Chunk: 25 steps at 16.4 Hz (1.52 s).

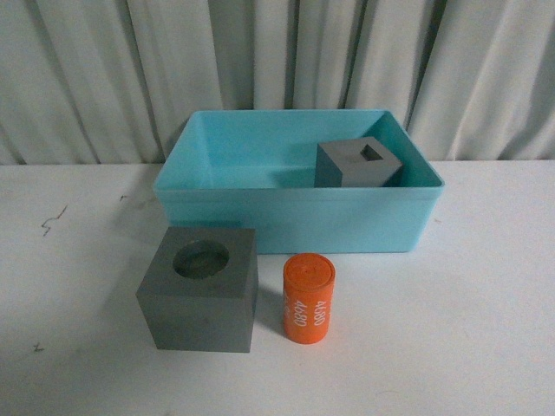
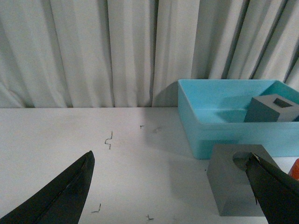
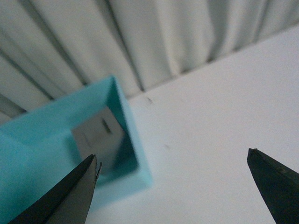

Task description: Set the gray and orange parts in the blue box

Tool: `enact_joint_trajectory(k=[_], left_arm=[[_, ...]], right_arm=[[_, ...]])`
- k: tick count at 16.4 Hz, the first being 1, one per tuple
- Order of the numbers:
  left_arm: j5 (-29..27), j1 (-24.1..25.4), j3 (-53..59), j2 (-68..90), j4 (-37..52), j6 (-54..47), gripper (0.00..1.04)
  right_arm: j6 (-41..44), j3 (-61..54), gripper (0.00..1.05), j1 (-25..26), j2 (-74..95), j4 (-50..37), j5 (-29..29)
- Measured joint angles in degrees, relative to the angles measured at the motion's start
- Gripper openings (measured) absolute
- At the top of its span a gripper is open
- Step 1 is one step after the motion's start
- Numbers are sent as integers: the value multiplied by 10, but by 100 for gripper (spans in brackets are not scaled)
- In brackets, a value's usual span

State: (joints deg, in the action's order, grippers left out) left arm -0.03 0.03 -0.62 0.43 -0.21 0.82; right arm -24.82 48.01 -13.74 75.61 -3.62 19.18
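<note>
The gray cube with a round top recess [image 1: 199,289] stands on the white table in front of the blue box [image 1: 295,221]. The orange cylinder with white digits [image 1: 308,299] stands upright to its right. The gray cube with a square hole [image 1: 357,163] sits inside the box at its right side. Neither gripper shows in the front view. My left gripper [image 2: 170,161] is open and empty, with the round-recess cube [image 2: 236,184] beside one fingertip. My right gripper [image 3: 173,161] is open and empty, above the table by the box [image 3: 133,140], where the square-hole cube [image 3: 98,137] shows.
A pleated white curtain [image 1: 277,61] hangs close behind the box. The white table [image 1: 69,260] has small dark marks at the left. An orange sliver [image 2: 295,169] shows at the left wrist view's edge.
</note>
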Motion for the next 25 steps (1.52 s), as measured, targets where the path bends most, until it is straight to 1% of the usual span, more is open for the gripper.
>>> enact_joint_trajectory(k=[1, 2, 4, 5, 6, 7, 8, 9, 10, 11, 13, 16, 17, 18, 20, 25], left_arm=[[0, 0, 0, 0, 0, 0, 98], [0, 0, 0, 0, 0, 0, 98], [0, 0, 0, 0, 0, 0, 98], [0, 0, 0, 0, 0, 0, 98], [-1, 0, 0, 0, 0, 0, 98], [-1, 0, 0, 0, -1, 0, 98], [0, 0, 0, 0, 0, 0, 98], [0, 0, 0, 0, 0, 0, 98], [0, 0, 0, 0, 0, 0, 98], [0, 0, 0, 0, 0, 0, 98], [0, 0, 0, 0, 0, 0, 98], [0, 0, 0, 0, 0, 0, 98], [0, 0, 0, 0, 0, 0, 98], [0, 0, 0, 0, 0, 0, 98], [0, 0, 0, 0, 0, 0, 98], [0, 0, 0, 0, 0, 0, 98]], right_arm=[[-14, -32, 98, -5, -30, 22, 19], [-20, -42, 98, -7, -40, 30, 24], [-107, -143, 98, -57, -145, 114, 89], [-101, -190, 94, -56, -154, -2, 64], [-35, -247, 83, -30, -160, -153, 9], [40, -309, 72, -13, -181, -255, -28], [132, -353, 59, 4, -210, -336, -54], [186, -363, 46, 19, -240, -365, -70], [211, -372, 35, 31, -264, -361, -83], [226, -392, 23, 43, -286, -348, -96], [240, -419, 2, 63, -324, -323, -115], [243, -437, 2, 87, -389, -289, -142], [244, -448, 2, 132, -413, -267, -185], [244, -452, 2, 142, -432, -253, -183], [245, -474, 2, 137, -466, -239, -191], [245, -474, 2, 137, -553, -166, -191]])
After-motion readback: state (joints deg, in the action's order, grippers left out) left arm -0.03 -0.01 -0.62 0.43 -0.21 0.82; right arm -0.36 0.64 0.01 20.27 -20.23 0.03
